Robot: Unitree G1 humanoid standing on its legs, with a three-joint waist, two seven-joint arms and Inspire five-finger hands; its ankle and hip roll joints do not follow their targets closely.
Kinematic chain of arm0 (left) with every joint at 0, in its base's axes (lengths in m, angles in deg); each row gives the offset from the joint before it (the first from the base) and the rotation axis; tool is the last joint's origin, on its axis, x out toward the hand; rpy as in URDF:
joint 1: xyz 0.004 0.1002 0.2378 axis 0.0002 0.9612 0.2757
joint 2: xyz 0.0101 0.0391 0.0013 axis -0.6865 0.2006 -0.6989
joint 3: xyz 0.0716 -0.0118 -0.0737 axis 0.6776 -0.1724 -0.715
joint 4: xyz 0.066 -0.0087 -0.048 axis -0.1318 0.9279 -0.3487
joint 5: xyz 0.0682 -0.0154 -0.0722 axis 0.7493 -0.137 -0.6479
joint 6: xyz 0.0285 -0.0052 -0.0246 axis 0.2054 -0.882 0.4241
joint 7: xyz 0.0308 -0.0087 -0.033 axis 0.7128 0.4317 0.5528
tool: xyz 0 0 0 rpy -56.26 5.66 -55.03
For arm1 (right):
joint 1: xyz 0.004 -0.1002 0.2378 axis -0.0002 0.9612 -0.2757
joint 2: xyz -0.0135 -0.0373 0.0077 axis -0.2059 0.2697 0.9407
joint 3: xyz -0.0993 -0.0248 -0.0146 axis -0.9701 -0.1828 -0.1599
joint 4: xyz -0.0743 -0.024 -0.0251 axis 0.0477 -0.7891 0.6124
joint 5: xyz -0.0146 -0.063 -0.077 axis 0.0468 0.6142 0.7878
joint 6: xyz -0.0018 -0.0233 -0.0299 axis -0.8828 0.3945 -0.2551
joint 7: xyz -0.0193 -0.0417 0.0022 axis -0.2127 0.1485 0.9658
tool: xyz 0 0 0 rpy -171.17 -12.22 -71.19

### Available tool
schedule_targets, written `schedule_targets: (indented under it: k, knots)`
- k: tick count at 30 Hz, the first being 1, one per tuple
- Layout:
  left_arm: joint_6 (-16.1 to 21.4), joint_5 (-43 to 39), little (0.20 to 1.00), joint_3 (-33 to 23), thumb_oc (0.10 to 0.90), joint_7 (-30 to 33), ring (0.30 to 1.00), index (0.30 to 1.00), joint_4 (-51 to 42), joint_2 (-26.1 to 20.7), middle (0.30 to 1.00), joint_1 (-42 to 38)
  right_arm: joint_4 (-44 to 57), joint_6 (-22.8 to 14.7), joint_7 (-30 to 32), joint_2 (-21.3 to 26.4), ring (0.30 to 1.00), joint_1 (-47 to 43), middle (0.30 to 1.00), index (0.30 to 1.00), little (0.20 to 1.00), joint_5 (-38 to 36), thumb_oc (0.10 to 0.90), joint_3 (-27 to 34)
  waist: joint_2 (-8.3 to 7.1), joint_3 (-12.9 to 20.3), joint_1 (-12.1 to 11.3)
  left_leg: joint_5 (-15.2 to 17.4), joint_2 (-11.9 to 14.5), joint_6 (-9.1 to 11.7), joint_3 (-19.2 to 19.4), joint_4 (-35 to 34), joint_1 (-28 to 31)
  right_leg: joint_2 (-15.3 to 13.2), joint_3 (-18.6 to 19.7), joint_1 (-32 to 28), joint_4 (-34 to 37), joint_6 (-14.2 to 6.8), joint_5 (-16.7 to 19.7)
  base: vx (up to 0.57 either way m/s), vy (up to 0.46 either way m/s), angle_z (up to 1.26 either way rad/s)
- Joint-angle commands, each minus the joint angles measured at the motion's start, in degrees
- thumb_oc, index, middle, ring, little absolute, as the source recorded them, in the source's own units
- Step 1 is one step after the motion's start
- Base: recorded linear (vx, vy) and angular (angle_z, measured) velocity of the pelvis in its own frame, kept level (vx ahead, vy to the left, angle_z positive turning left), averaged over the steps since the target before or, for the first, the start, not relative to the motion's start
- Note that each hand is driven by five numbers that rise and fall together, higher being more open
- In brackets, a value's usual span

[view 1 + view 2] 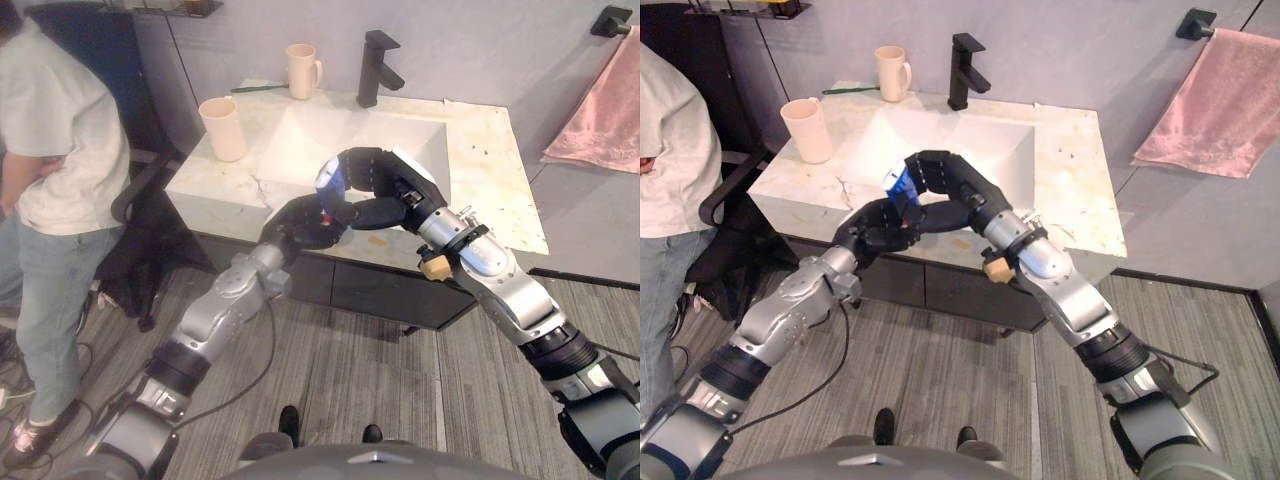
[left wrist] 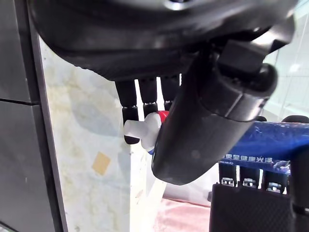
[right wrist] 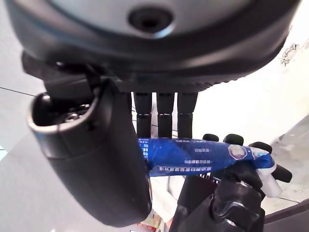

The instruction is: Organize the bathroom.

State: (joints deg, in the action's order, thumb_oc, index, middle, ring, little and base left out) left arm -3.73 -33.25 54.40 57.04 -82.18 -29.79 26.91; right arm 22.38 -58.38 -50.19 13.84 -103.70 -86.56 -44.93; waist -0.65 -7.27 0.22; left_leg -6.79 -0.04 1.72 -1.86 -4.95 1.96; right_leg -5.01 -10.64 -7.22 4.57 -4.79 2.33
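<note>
Both hands meet over the front edge of the sink counter [image 1: 490, 170], each clamped on the same blue toothpaste tube [image 1: 902, 186]. R hand [image 1: 385, 180] comes in from the right w/ fingers curled over the tube's upper end; the right wrist view shows fingers and thumb wrapped round the blue body [image 3: 193, 157]. L hand [image 1: 880, 225] sits below, fingers curled on the cap end; the left wrist view shows the tube's white cap [image 2: 142, 130] and red collar just past its fingers. Tube is held in the air, tilted, above the counter's front lip, not touching the marble.

On the counter: 2 beige cups, one [image 1: 224, 128] at the left corner, one mug [image 1: 303, 71] at the back beside the black faucet [image 1: 378, 68]. Green toothbrush [image 1: 850, 90] lies flat by the back mug. Pink towel [image 1: 1225, 105] hangs on the wall at right. Person [image 1: 45, 140] stands at far left, near a black chair [image 1: 140, 215].
</note>
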Motion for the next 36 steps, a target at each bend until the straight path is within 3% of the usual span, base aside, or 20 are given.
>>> schedule_targets:
  k: [1,2,3,9,15,16,17,18,19,21,24,26,28,31,32,36]
  knots:
    - [5.2,5.03,0.58,-3.57,0.587,3.32,0.58,0.58,3.39,0.03,0.58,-5.79,4.7,-10.64,1.1,-2.16,0.3,-2.7,0.3,0.3,0.3,-2.22,0.4,5.42,-0.66,5.86,-0.81,8.11,-2.71,-3.08,2.77,-0.05,3.31,1.29,1.07,1.38,0.09,-1.17,-1.62,0.0,0.0,0.0]
    - [5.49,6.23,0.839,-3.75,0.759,3.81,0.839,0.839,3.67,0.02,0.839,-5.62,4.6,-10.88,1.47,-2.15,0.3,-2.92,0.3,0.3,0.3,-1.56,0.4,5.67,-0.66,5.9,-0.92,8.16,-2.73,-3.07,2.68,-0.05,3.32,1.25,0.99,1.3,0.15,-1.17,-1.63,0.0,0.0,0.0]
    - [5.71,7.17,0.9,-3.86,0.8,4.31,0.9,0.9,3.87,0.03,0.9,-5.52,4.48,-11.25,1.75,-2.14,0.3,-3.04,0.3,0.3,0.3,-1.32,0.4,5.76,-0.65,5.91,-0.99,8.15,-2.75,-3.08,2.63,-0.05,3.3,1.23,0.93,1.26,0.19,-1.17,-1.62,0.0,0.049,0.0]
    - [7.61,15.15,0.9,-6.37,0.8,8.06,0.9,0.9,2.25,-1.25,0.9,-2.23,3.79,-15.66,8.35,-2.03,0.3,-4.83,0.3,0.3,0.3,3.84,0.4,8.19,-0.78,5.94,-3.07,8.09,-3.24,-3.16,0.98,-0.05,2.97,0.82,-0.34,1.01,0.09,-1.19,-1.73,-0.02,0.071,0.01]
    - [10.75,21.99,0.9,-11.23,0.8,7.68,0.9,0.9,-3.19,-4.29,0.9,5.33,2.15,-20.41,16.81,-0.24,0.3,-7.86,0.3,0.3,0.3,7.92,0.4,11.9,-1.14,5.51,-6.93,7.93,-4.11,-3.91,-1.44,-0.05,2.46,-0.46,-2.32,1.63,-3.21,-1.49,-3.04,-0.02,0.103,0.16]
    - [12.37,22.27,0.9,-12.33,0.8,6.32,0.9,0.9,-4.84,-5.3,0.9,7.26,0.96,-21.26,19.74,0.0,0.3,-9.11,0.3,0.3,0.3,9.12,0.4,12.49,-1.31,4.95,-7.88,7.64,-4.54,-4.5,-2.18,-0.05,2.35,-1.38,-2.94,2.86,-7.04,-1.88,-2.4,-0.07,0.122,0.31]
    - [14.7,22.24,0.9,-12.93,0.8,4.56,0.9,0.9,-6.46,-6.49,0.9,9.12,-1.28,-23.39,23.51,0.52,0.3,-10.6,0.3,0.3,0.3,12.37,0.4,13.05,-1.37,3.46,-8.7,7.17,-5.28,-5.48,-3.51,0.25,2.36,-3.28,-2.63,6.09,-15.19,-2.42,0.84,-0.08,0.131,0.38]
    - [14.96,21.79,0.9,-12.92,0.8,4.06,0.9,0.9,-6.89,-6.63,0.9,9.39,-1.63,-23.68,24.37,0.74,0.3,-10.9,0.3,0.3,0.3,12.78,0.4,13.07,-1.3,3.08,-8.8,7.09,-5.39,-5.65,-3.85,0.38,2.42,-3.64,-2.36,7.04,-17.29,-2.47,1.7,-0.09,0.141,0.65]
    - [15.9,20.11,0.9,-12.81,0.8,0.59,0.9,0.9,-8.47,-7.08,0.9,10.39,-2.49,-24.95,27.81,1.65,0.3,-11.7,0.3,0.3,0.3,15.31,0.4,13.6,-0.76,1.59,-9.12,6.87,-5.66,-6.32,-5.41,1.09,2.56,-4.33,-0.75,10.08,-24.97,-2.18,3.79,-0.04,0.072,0.7]
    - [17.82,19.83,0.9,-11.62,0.8,-3.58,0.9,0.9,-9.91,-7.85,0.9,11.22,-5.04,-27.15,31.91,4.03,0.3,-13.04,0.3,0.3,0.3,16.29,0.4,14.72,-0.74,0.52,-9.21,7.06,-6.31,-6.8,-7.91,2.21,2.49,-3.8,1.81,12.26,-28.26,-1.5,4.24,0.02,0.025,0.93]
    - [17.49,14.86,0.9,-10.17,0.8,-7.45,0.9,0.9,-11.31,-8.15,0.9,11.62,-8.19,-29.0,36.85,6.86,0.3,-15.43,0.3,0.3,0.3,17.9,0.4,15.55,-1.03,0.34,-9.1,7.65,-7.03,-6.76,-11.08,2.89,2.61,-3.04,3.28,12.9,-23.5,-1.0,3.78,0.12,-0.052,0.98]
    - [17.86,12.31,0.9,-8.76,0.8,-8.94,0.9,0.9,-11.99,-7.93,0.9,12.16,-11.3,-29.54,39.86,7.87,0.3,-17.8,0.3,0.3,0.3,19.32,0.4,15.58,-1.35,0.47,-8.93,9.38,-7.71,-6.3,-14.18,3.86,3.23,-2.15,5.77,13.26,-13.43,-1.22,3.42,0.19,-0.113,0.57]
    - [18.55,10.47,0.9,-6.78,0.8,-9.71,0.9,0.9,-12.57,-7.92,0.9,12.71,-13.59,-29.92,44.0,8.09,0.3,-19.94,0.3,0.3,0.3,21.83,0.4,14.44,-1.86,0.48,-8.4,10.84,-8.94,-6.25,-16.82,4.64,3.85,-0.69,9.18,13.91,-4.99,-2.75,6.99,0.2,-0.144,0.62]
    - [20.0,8.87,0.9,-4.45,0.8,-11.52,0.9,0.9,-12.82,-8.19,0.9,13.55,-14.87,-28.77,49.36,7.73,0.3,-20.6,0.3,0.3,0.3,28.02,0.4,13.9,-2.37,0.36,-7.9,12.02,-9.86,-6.97,-19.85,5.14,5.22,1.55,12.67,16.57,-2.65,-3.2,9.41,0.24,-0.194,0.95]
    - [21.34,9.04,0.9,-3.46,0.8,-12.59,0.9,0.9,-12.73,-8.8,0.9,14.41,-17.41,-29.77,51.56,8.39,0.3,-21.18,0.3,0.3,0.3,29.28,0.4,13.52,-2.53,0.83,-8.14,12.17,-9.6,-7.03,-20.92,4.69,5.6,2.4,13.35,14.83,-1.63,-3.02,8.79,0.29,-0.265,1.01]
    - [21.91,5.46,0.9,-1.75,0.8,-14.85,0.9,0.9,-12.91,-9.6,0.9,14.73,-21.24,-29.15,54.54,8.61,0.3,-24.1,0.3,0.3,0.3,29.47,0.4,11.42,-2.75,1.7,-9.0,11.37,-7.77,-5.5,-20.62,3.82,6.06,2.35,11.68,11.2,-0.35,-2.02,7.53,0.23,-0.212,0.75]
